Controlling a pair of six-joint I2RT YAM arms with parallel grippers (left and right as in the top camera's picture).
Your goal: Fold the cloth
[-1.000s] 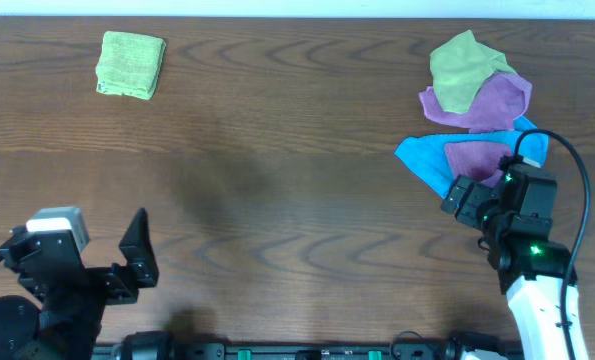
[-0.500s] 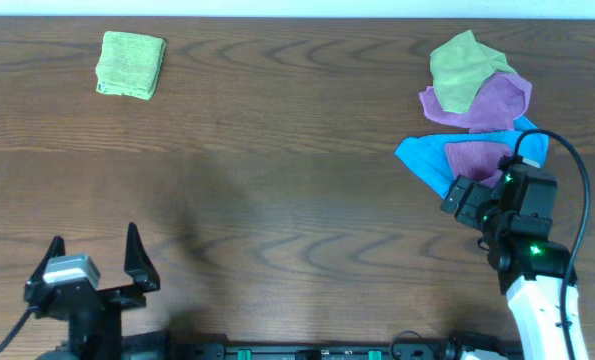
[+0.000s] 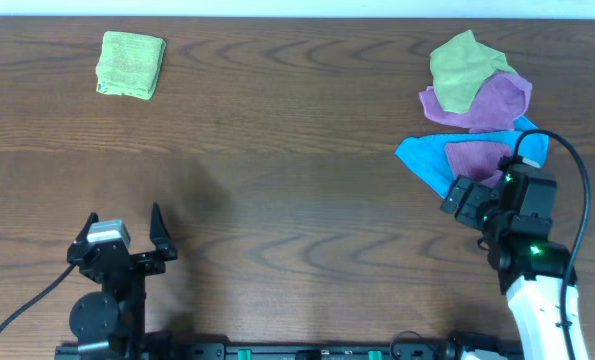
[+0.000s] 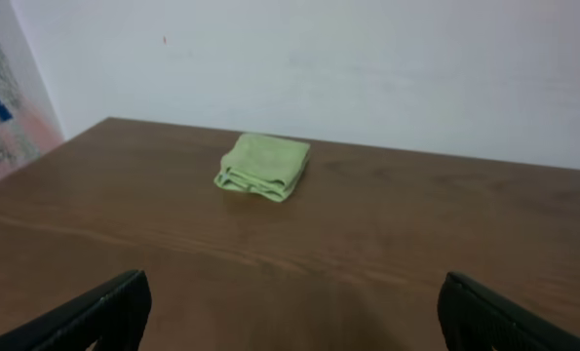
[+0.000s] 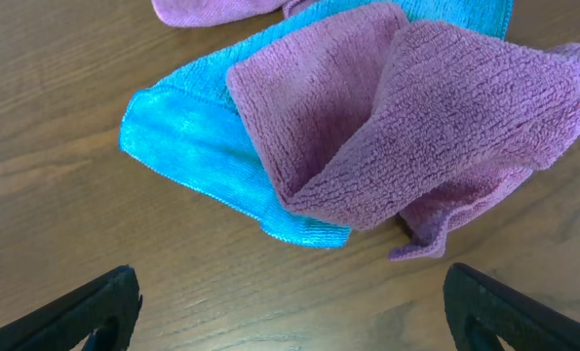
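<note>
1. Dark wood-grain table (image 3: 297, 150) fills the overhead view, and the left wrist view shows a white wall (image 4: 387, 58) behind its far edge
2. The cloth (image 3: 130, 64) lies near the far left corner of the table. It is folded into a thick, compact packet whose layered edges show in the left wrist view (image 4: 263, 166), and nothing touches it
3. The left gripper (image 3: 125, 215) sits at the near edge, well apart from the cloth and a little to its right. It is released, with its fingers (image 4: 104, 312) spread wide and only bare wood between them, and the cloth appears between them in the distance
4. Far to the right of the cloth, along the same far side, a crumpled olive cloth (image 3: 460, 68) rests on a purple cloth (image 3: 497, 100)
5. Nearer the front than that pair, a blue cloth (image 3: 422, 158) lies partly under a bunched mauve cloth (image 3: 475, 160), whose ribbed folds fill the right wrist view (image 5: 416, 127)
6. The right gripper (image 3: 459, 197) is farthest right of the cloth, just at the near edge of the mauve and blue cloths. It is released, its jaws splayed and grasping nothing, and a black cable (image 3: 575, 170) arcs over its arm
</note>
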